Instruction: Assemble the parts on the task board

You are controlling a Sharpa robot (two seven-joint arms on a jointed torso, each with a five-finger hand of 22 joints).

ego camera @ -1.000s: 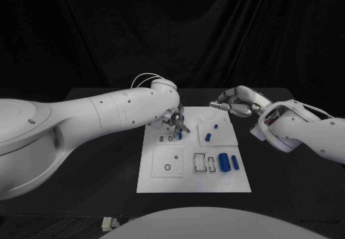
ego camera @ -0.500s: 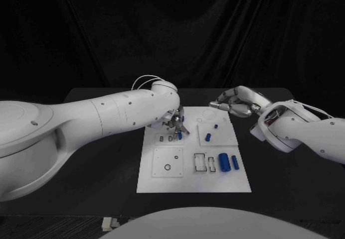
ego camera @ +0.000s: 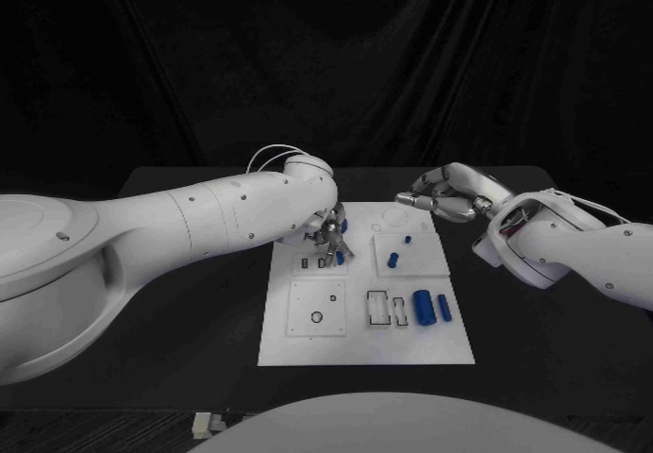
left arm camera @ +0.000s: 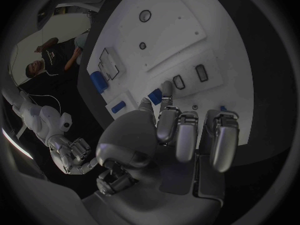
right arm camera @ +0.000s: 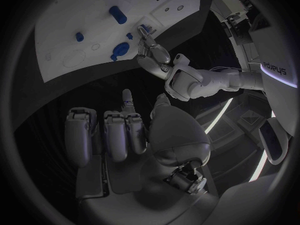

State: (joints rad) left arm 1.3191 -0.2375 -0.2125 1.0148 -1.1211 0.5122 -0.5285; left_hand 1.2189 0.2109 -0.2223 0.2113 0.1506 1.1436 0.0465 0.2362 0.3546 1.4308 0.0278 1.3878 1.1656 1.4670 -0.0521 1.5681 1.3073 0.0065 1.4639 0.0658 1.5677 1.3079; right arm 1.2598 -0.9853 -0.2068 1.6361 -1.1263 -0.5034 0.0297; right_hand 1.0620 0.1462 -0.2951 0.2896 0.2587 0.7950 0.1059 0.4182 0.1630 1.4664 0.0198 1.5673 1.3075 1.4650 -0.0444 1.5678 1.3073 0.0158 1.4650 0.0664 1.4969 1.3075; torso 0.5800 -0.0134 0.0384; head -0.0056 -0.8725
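Observation:
The white task board (ego camera: 367, 335) lies in the middle of the black table. My left hand (ego camera: 329, 232) hovers over its far left part and holds nothing; the left wrist view shows a small blue part (left arm camera: 154, 94) just beyond the fingertips (left arm camera: 165, 88). Another blue part (ego camera: 338, 256) stands just below the hand. Two small blue parts (ego camera: 392, 260) (ego camera: 409, 239) stand on the far right panel, and two longer ones (ego camera: 425, 308) lie at the right edge. My right hand (ego camera: 443, 200) hangs beyond the board's far right corner, fingers curled in on nothing.
Black-rimmed slots (ego camera: 379, 308) and round holes (ego camera: 317, 317) mark the board's near half. The right wrist view shows the board (right arm camera: 69, 15) with the left hand (right arm camera: 153, 50) over its edge. Bare black table (ego camera: 191, 311) lies on both sides of the board.
My left hand has shifted slightly over the board's far left part, and a blue part still shows near its fingertips. The right hand has stayed in place.

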